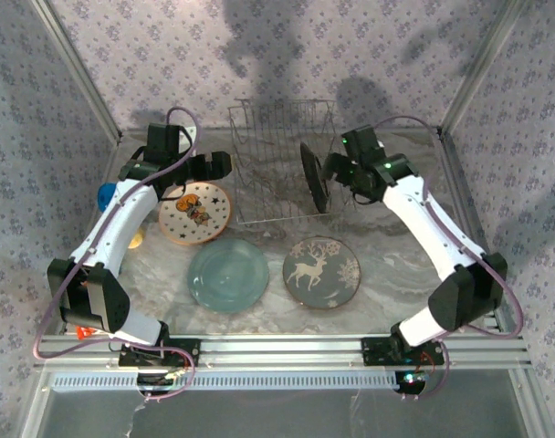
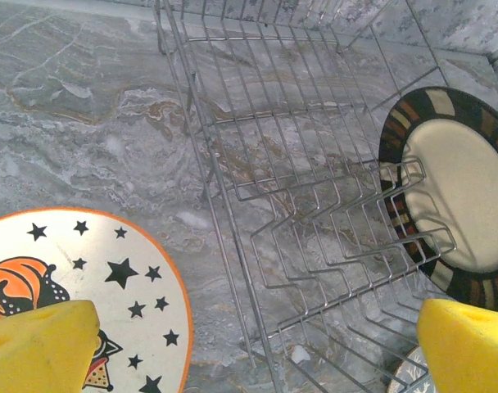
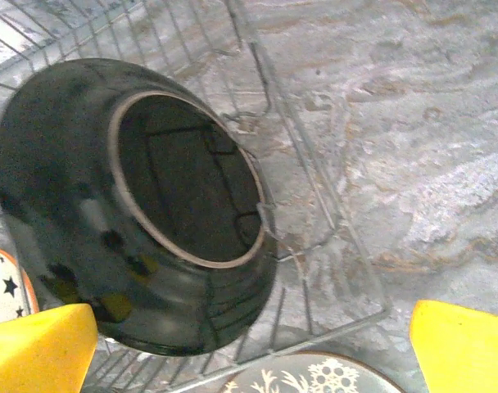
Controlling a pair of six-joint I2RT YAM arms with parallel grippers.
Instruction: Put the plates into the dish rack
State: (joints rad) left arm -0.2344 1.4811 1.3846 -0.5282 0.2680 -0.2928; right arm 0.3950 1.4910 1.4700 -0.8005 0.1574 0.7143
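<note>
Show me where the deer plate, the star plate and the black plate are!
deer plate [image 1: 321, 272], top external view, on the white deer in its middle
star plate [image 1: 196, 212], top external view, on the orange picture at its centre
black plate [image 3: 183, 180], right wrist view, on its dark underside, inside the foot ring

Soft, even light; blurred dark shadows mark the back wall [image 1: 287, 55] at upper centre. The black plate [image 3: 69, 188] carries dull reflections, its left rim blurred.

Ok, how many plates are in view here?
4. The black plate stands upright in the dish rack; the star plate, teal plate and deer plate lie flat on the table near it. None seems hidden.
</note>
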